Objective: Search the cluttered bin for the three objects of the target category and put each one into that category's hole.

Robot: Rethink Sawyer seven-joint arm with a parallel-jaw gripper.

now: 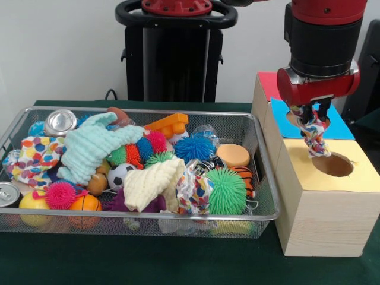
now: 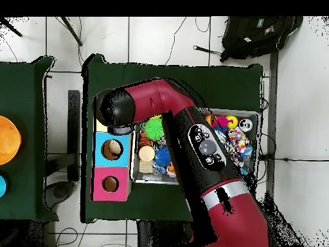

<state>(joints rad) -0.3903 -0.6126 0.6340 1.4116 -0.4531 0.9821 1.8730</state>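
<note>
Bin (image 1: 261,178) left of box (image 1: 320,208), claw (image 1: 313,116) above box

Fingers (image 1: 314,114) pinch patterned cloth (image 1: 314,138) above yellow hole (image 1: 334,164).

Cloth: crumpled, multicoloured, hanging upright above box (image 1: 323,202), between blue and yellow holes. Box: wooden, three holes on red, blue, yellow tops. Bin (image 1: 261,196): wire mesh, beside box, crammed with spiky balls, cloths, cans.

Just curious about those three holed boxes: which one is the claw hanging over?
The yellow box, nearest the camera. The gripper dangles a patterned cloth near its hole; the blue and red boxes sit behind.
</note>
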